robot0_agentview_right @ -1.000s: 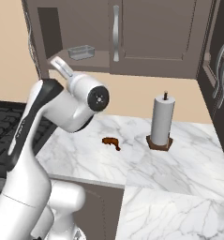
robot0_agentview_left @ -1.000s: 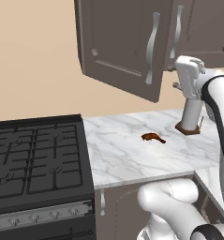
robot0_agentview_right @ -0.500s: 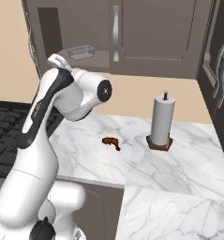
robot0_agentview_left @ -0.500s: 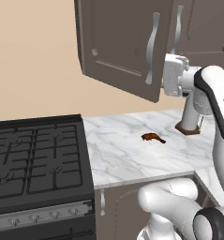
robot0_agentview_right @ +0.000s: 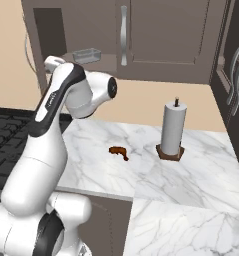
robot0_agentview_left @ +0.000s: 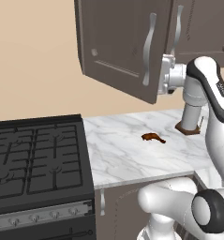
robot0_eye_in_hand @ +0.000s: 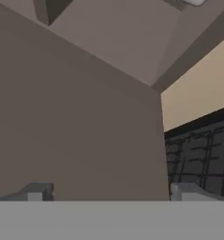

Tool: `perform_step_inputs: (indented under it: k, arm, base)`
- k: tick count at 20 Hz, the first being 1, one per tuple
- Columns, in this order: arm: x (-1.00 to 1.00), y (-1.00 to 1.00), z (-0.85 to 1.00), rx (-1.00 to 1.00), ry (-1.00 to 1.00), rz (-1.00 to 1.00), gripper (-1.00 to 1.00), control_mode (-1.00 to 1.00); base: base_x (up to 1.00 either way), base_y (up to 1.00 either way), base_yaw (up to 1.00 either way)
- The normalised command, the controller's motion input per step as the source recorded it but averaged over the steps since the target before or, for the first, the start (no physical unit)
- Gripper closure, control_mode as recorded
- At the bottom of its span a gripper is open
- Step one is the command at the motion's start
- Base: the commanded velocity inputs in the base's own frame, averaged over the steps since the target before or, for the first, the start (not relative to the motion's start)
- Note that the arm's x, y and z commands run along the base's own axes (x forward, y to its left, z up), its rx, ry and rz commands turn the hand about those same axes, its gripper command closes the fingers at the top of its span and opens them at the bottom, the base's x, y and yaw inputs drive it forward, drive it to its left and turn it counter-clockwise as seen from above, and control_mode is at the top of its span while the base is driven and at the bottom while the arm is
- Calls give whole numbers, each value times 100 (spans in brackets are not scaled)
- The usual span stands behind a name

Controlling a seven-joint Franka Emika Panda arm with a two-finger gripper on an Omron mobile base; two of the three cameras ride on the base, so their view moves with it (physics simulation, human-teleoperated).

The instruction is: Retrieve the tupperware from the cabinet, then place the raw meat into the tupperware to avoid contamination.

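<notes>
The cabinet hangs above the counter with its left door swung open. On its inner shelf sits the tupperware, a shallow pale container. The raw meat lies on the marble counter, well below the hand. My hand is raised to the level of the cabinet's bottom, right at the open door's edge, which hides the fingers in the left base view. In the hand view my gripper is open, its tips wide apart with nothing between them, facing a dark cabinet panel.
A tall white paper towel roll stands on a brown base at the back right of the counter. A black gas stove adjoins the counter on the left. More cabinet handles line the right wall.
The hand has swung left from above the paper towel roll to the edge of the open cabinet door. The gripper has stayed open. The meat and tupperware have not moved.
</notes>
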Motion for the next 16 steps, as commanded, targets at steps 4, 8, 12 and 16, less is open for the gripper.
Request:
perform_step_inputs:
  k: [4,8,12,16]
  arm:
    - [-11,63,-11,5,0,15,-100,-100]
    - [-8,71,-12,5,0,11,-100,-100]
    - [-6,78,-11,1,-3,6,-100,-100]
    - [-8,80,-8,0,-5,0,-100,-100]
  base:
    - [0,0,0]
    - [0,0,0]
    - [0,0,0]
    - [0,0,0]
